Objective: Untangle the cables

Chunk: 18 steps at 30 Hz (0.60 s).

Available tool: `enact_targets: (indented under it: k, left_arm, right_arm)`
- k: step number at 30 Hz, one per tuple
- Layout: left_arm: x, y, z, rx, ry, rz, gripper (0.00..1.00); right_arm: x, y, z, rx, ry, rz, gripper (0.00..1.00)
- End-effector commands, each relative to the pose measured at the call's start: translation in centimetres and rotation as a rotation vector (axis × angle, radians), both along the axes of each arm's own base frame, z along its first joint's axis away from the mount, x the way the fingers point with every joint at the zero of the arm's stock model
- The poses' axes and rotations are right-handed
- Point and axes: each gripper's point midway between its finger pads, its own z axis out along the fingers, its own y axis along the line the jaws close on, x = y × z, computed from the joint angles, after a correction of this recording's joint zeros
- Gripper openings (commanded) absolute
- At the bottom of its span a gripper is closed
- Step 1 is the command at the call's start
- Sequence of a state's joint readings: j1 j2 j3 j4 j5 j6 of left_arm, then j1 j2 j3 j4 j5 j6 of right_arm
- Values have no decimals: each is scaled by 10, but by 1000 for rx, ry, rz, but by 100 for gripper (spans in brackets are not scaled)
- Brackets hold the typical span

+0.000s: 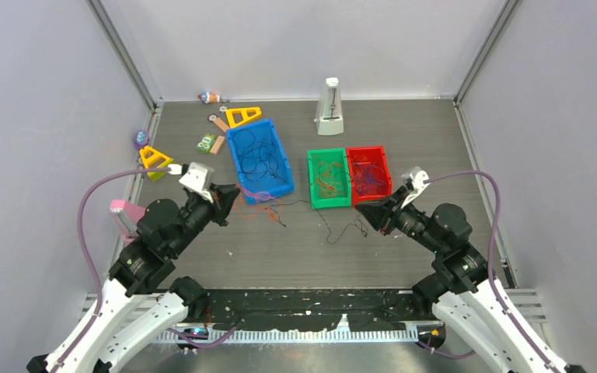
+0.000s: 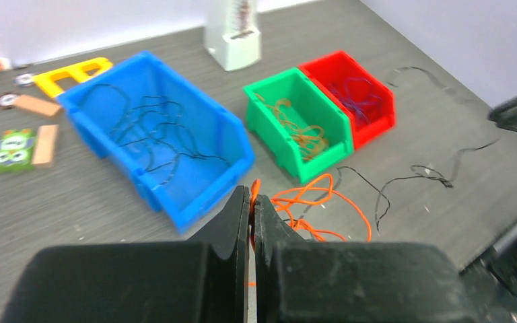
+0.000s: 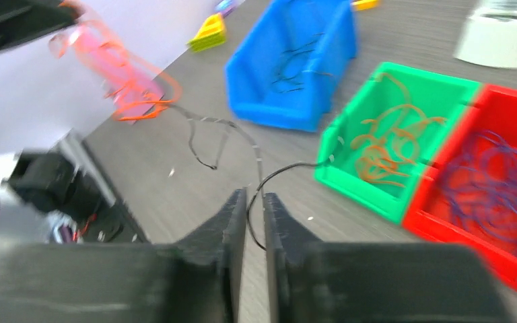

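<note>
Black and blocky, the left gripper [image 2: 251,199] is clamped on the thin orange cable [image 2: 303,195], which loops limply toward 3 o'clock over the grey wood-grain table [image 1: 295,260]. Its arm leans low and forward beside the glossy blue plastic bin [image 2: 195,195]. The thin black cable [image 3: 286,167] lies roughly 9-to-3 in wiry kinks. The right gripper [image 3: 254,196] is still partly open around it, with the arm reaching toward 10 o'clock.
</note>
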<state>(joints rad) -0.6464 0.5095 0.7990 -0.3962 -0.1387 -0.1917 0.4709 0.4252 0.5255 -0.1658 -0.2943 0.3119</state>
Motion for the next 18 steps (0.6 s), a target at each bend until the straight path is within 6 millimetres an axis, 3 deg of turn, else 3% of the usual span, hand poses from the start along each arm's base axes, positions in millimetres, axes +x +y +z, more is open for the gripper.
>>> enact_targets:
  k: [1,2,3,4,6,8,11,12,13,18]
  left_arm:
    - [-18,-40,35,-38,-86,-252,0]
    - [-20,-44,36,-40,-85,-279,0]
    - [-21,-47,38,-42,-85,-298,0]
    - [-22,-51,38,-41,-81,-317,0]
    - [-25,-57,38,-41,-75,-357,0]
    - [-28,-63,38,-40,-68,-397,0]
    - [-31,-68,39,-40,-61,-429,0]
    - [-32,-68,39,-39,-59,-436,0]
    - [-32,-69,38,-37,-59,-441,0]
    - [-34,-67,40,-36,-65,-436,0]
  right_arm:
    - [-30,47,24,1,-114,291,27]
    - [-37,56,22,-20,-121,332,29]
    - [-29,59,22,-40,-115,305,28]
    - [-35,67,20,-63,-123,331,22]
    - [-26,80,10,-116,-93,323,14]
    - [-20,92,5,-139,-75,326,16]
    - [-7,104,0,-155,-36,300,75]
    - [-3,108,-9,-178,-15,293,83]
    - [2,111,-4,-170,-41,283,93]
    - [33,111,-23,-251,-66,156,96]
